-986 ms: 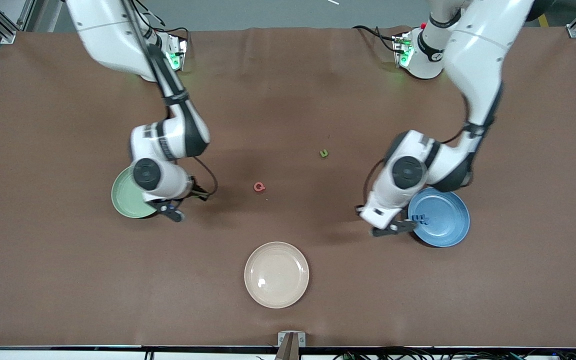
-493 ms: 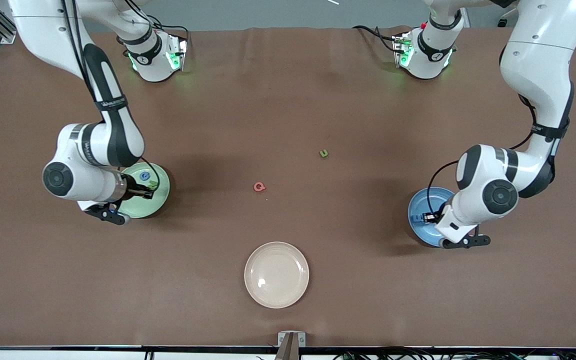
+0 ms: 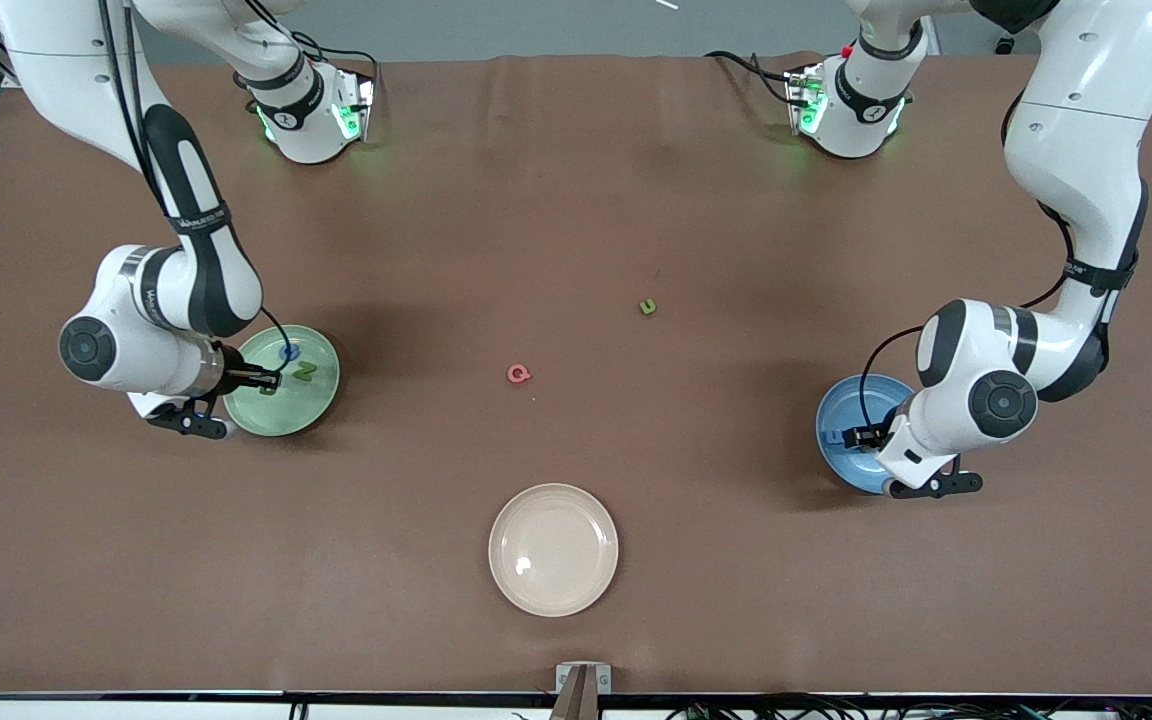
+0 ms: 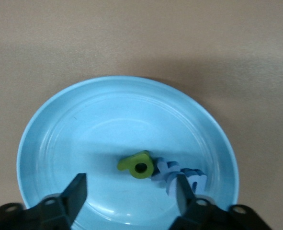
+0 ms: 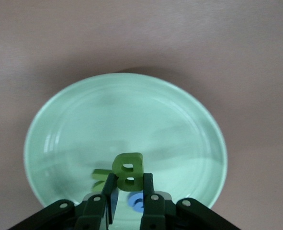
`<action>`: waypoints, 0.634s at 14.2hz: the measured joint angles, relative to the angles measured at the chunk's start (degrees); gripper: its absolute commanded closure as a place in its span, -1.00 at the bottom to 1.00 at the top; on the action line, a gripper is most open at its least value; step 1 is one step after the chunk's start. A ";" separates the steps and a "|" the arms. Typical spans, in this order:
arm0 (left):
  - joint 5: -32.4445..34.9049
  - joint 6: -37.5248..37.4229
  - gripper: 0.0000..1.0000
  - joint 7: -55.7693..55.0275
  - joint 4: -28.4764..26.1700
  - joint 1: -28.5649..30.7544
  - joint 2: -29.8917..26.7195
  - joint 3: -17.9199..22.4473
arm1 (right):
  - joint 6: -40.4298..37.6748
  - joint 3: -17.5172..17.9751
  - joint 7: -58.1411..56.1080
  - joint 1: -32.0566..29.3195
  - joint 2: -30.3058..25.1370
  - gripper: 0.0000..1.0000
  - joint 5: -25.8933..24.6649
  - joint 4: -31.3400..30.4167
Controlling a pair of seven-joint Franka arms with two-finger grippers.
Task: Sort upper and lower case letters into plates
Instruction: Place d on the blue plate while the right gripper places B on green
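My right gripper (image 5: 128, 184) is shut on a green letter B (image 5: 128, 168) and holds it over the mint green plate (image 5: 170, 124). A green letter N (image 3: 304, 371) and a blue letter (image 3: 289, 352) lie in that plate (image 3: 321, 395). My left gripper (image 4: 131, 189) is open and empty over the blue plate (image 4: 107, 110), where a green letter (image 4: 137, 166) and blue letters (image 4: 179, 173) lie together. In the front view the right gripper (image 3: 261, 380) and left gripper (image 3: 854, 436) each hover over their plate. A red-pink Q (image 3: 519, 374) and a green u (image 3: 648, 307) lie loose mid-table.
A cream-beige plate (image 3: 553, 549) with nothing in it sits nearest the front camera, midway between the two arms. The blue plate (image 3: 841, 410) lies toward the left arm's end of the table, partly covered by the left wrist.
Both wrists have swung outward toward their own table ends, so each gripper now points inward over its plate. The mint plate's letters are uncovered. The loose Q and u have not moved.
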 measured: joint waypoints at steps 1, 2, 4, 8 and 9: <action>0.00 -0.71 -1.00 -0.10 -0.04 -0.10 -0.54 -0.63 | 0.93 -0.01 -1.24 -0.84 0.00 0.96 0.00 -0.60; 0.00 -2.07 -1.00 -0.74 -0.04 -0.12 -1.26 -1.79 | 2.24 -0.01 -2.21 -1.41 0.00 0.95 0.00 -1.44; 0.00 -4.87 -0.96 -3.63 -0.42 -0.27 -2.86 -5.09 | 4.40 0.00 -3.14 -1.79 0.03 0.93 0.00 -3.35; 0.00 -5.69 -0.81 -10.71 -3.81 -1.11 -4.50 -11.59 | 5.02 0.23 -3.27 -1.79 0.04 -0.01 -0.01 -4.63; 0.00 -5.25 -0.75 -13.40 -4.87 -1.13 -4.65 -13.17 | 5.02 0.23 -3.28 -1.79 0.04 -0.94 -0.01 -4.63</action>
